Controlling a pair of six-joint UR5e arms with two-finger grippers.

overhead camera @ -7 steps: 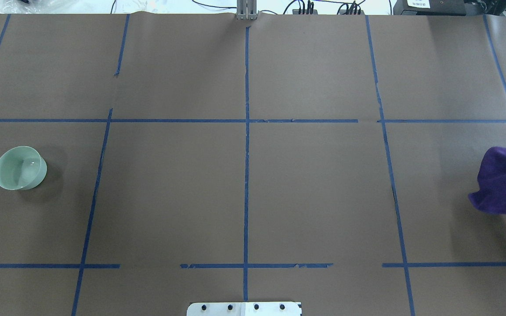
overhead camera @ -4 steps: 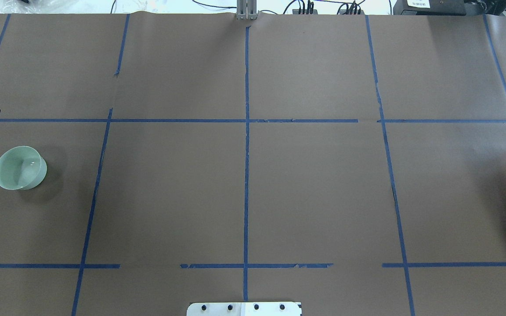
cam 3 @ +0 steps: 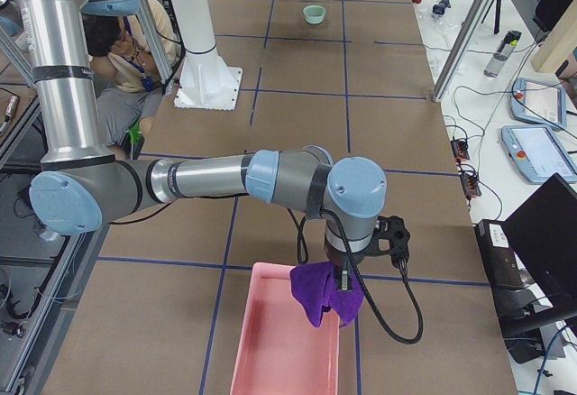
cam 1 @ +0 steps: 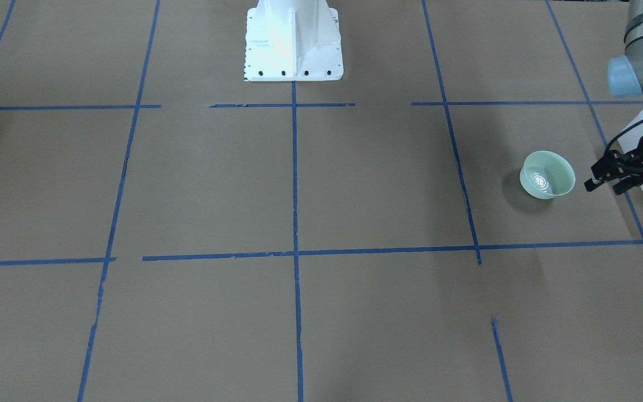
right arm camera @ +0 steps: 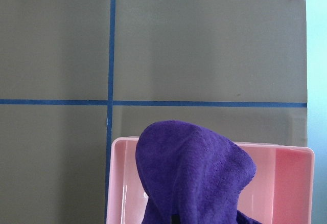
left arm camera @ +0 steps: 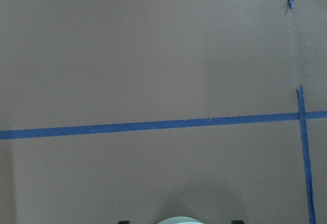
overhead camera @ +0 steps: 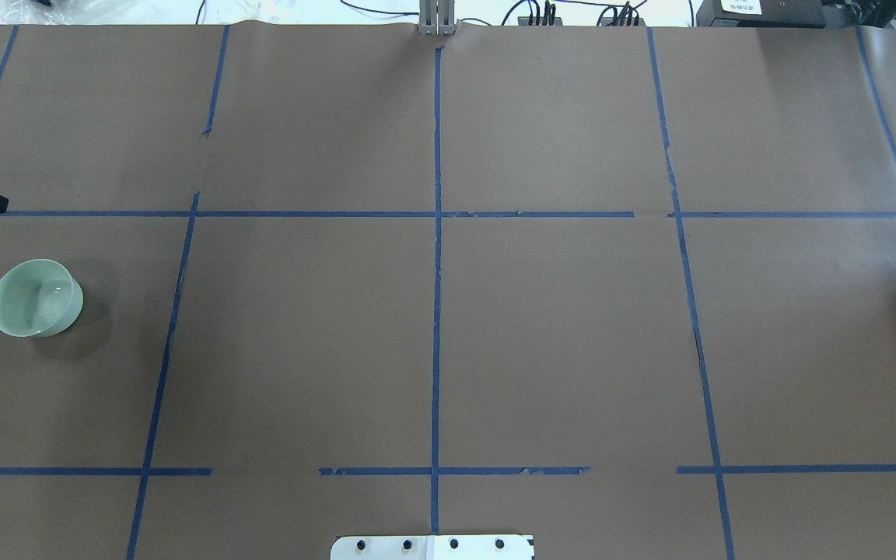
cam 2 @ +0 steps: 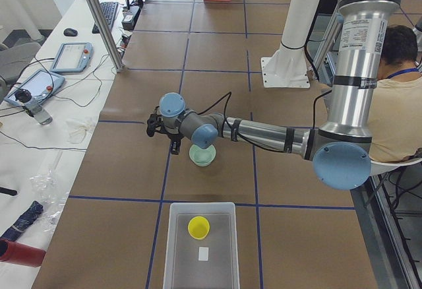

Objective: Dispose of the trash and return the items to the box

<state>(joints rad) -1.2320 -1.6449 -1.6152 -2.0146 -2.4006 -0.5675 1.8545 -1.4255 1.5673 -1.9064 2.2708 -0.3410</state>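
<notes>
The pale mint-green bowl (cam 1: 547, 175) stands upright on the table at the robot's left; it also shows in the overhead view (overhead camera: 36, 298) and the exterior left view (cam 2: 202, 155). My left gripper (cam 1: 604, 180) is open and empty, just beside the bowl. In the left wrist view only the bowl's rim (left arm camera: 176, 220) shows, between the fingertips. The yellow cup (cam 2: 198, 227) stands in the frosted box (cam 2: 178, 249). My right gripper (cam 3: 343, 278) is shut on a purple cloth (cam 3: 323, 294) that hangs over a pink tray (cam 3: 270, 350).
The white robot base (cam 1: 293, 39) stands at the table's robot-side edge. A white slip (cam 2: 204, 254) lies in the box. In the right wrist view the cloth (right arm camera: 194, 173) hangs over the pink tray (right arm camera: 291, 183). An operator (cam 2: 395, 97) sits beside the table.
The purple cloth has moved out of the overhead view past the right edge. A black part of the left wrist has come further into view at the left edge.
</notes>
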